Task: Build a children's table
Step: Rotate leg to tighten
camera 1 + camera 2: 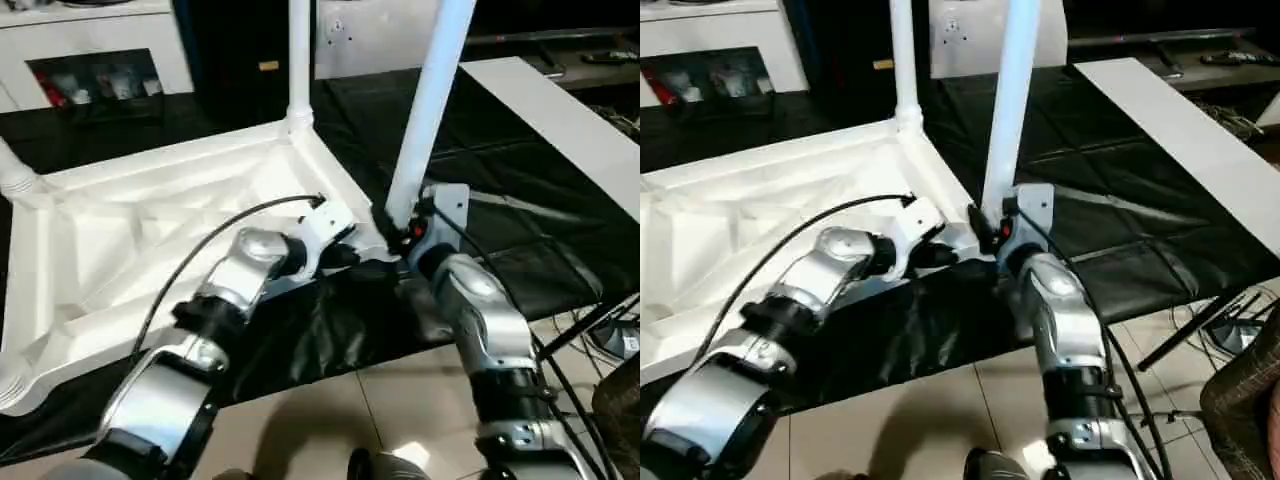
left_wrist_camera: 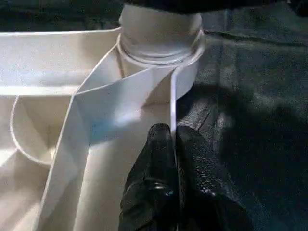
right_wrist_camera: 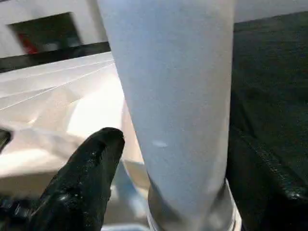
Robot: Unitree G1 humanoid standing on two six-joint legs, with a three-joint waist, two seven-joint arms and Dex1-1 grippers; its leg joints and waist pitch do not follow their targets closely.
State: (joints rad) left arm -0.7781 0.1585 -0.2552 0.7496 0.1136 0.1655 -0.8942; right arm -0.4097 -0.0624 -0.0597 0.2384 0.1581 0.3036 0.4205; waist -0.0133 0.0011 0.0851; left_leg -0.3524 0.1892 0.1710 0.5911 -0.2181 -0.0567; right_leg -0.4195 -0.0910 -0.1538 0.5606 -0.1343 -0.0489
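On the black mat (image 1: pixel 330 340), with the upturned tabletop (image 1: pixel 150 240) pinched at its near-corner rim by the closed left gripper (image 2: pixel 173 144), the right gripper (image 1: pixel 405 232), jaws spread, flanks the leg (image 1: pixel 430 110) being seated; next likely twisting it home.

The floor is covered with pale beige glossy tiles (image 1: pixel 330 410), and a large black wrinkled cloth (image 1: pixel 520 250) covers a table standing on them. On the right side a long flat white rectangular panel (image 1: pixel 560 120) rests across the cloth. At the back left stands a low white cabinet with a glass door (image 1: pixel 95 85); small coloured things are behind the glass, too blurred to name. Thin black cables (image 1: pixel 610 335) lie on the tiles at the right edge. The back of the room is dark.
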